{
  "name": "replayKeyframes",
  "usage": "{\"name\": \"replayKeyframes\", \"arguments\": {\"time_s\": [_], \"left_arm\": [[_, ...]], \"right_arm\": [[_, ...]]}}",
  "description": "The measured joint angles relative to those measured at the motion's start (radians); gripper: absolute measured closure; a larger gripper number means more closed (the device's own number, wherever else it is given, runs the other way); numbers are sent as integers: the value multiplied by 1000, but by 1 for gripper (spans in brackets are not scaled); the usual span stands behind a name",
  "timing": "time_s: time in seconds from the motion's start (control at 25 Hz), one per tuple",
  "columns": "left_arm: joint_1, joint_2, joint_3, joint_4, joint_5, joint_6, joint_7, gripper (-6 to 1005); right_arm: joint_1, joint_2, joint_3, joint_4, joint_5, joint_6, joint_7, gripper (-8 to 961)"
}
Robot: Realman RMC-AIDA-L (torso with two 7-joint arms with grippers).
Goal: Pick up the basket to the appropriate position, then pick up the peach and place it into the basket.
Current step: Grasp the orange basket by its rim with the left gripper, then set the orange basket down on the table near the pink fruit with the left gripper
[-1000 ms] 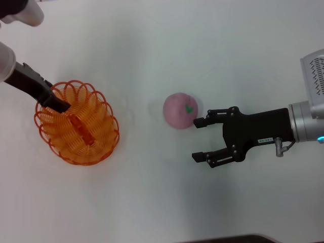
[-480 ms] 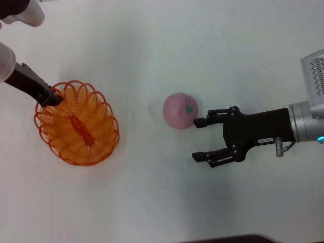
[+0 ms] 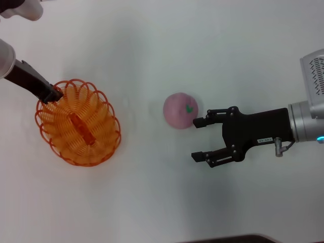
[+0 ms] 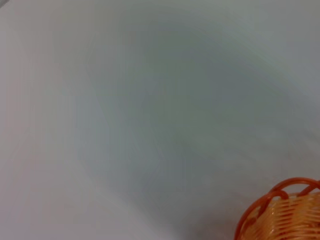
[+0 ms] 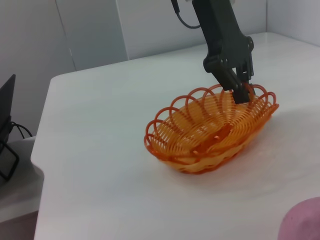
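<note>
The left wrist view shows only a sliver of the basket (image 4: 282, 212) at one corner; the rest is bare table (image 4: 150, 110), and that arm's own fingers are out of frame. From the head, the left gripper (image 3: 54, 94) sits at the basket (image 3: 77, 123) rim near the table's left edge; it pinches the rim. The right gripper (image 3: 198, 139) hangs with jaws wide apart, empty, one fingertip just beside the peach (image 3: 179, 110) at mid-table.
</note>
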Motion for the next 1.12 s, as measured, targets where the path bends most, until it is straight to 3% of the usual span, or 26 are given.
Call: {"name": "replayKeyframes", "arguments": {"time_s": [0.12,0.24,0.44,0.6,0.8,1.12], "left_arm": [[-24,13,-1,-1,0,48,-55,872],[-66,42,-20,-26,-1,118,-146,880],[-158,111,-143,-154,0,210,-282,894],[-174,134,-216,-190,-4,240,-354,919],[-147,126,-303,-187,-19,280,-403,941],[20,39,-366,-53,-112,330,-473,940]], "right_arm": [[0,1,0,0,0,0,0,84],[2,2,0,0,0,0,0,84],[5,2,0,0,0,-6,0,85],[8,2,0,3,0,-7,0,85],[11,2,0,4,0,-9,0,85],[17,3,0,6,0,-17,21,84]]}}
